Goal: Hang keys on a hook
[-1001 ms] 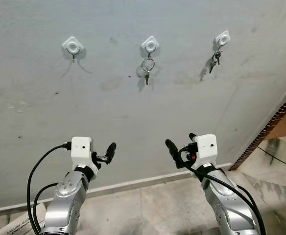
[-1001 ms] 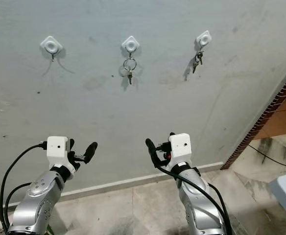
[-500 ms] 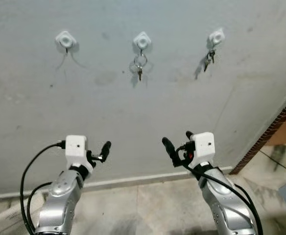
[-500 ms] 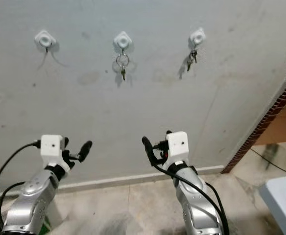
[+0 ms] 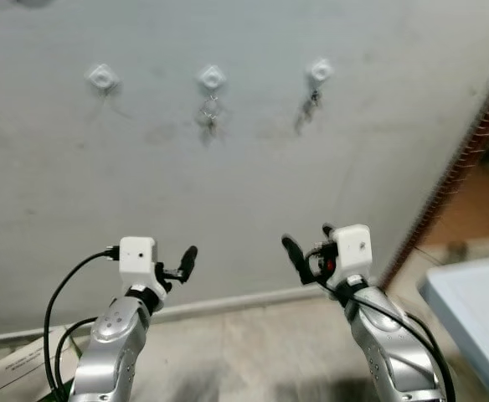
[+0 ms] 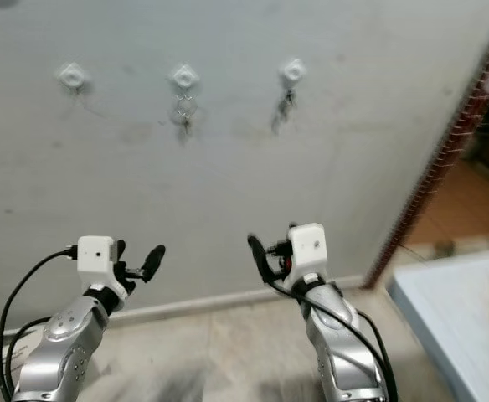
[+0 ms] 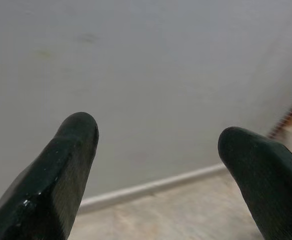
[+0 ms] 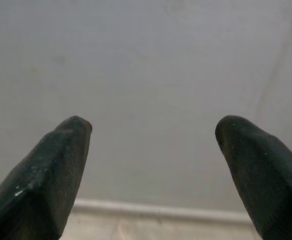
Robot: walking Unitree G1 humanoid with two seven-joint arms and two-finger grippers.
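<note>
Keys on a ring (image 5: 208, 115) hang from the middle hook (image 5: 212, 78) of three white hooks set in a row high on the grey wall (image 5: 253, 193); a second bunch of keys (image 5: 312, 100) hangs from the right hook (image 5: 319, 69), and the left hook (image 5: 101, 77) looks bare, though blur hides fine detail. Each bunch dangles freely below its mount, apparently resting on its peg by its own weight, so the hanging appears done. Both arms are raised in front of the wall, well below the hooks and apart from them: the left gripper (image 5: 176, 264) and right gripper (image 5: 310, 249) each have fingers spread wide with nothing between them, as the wrist views confirm, framing bare wall and skirting. At the far right stand a brick edge (image 5: 458, 172) and a pale table corner (image 5: 476, 301)
</note>
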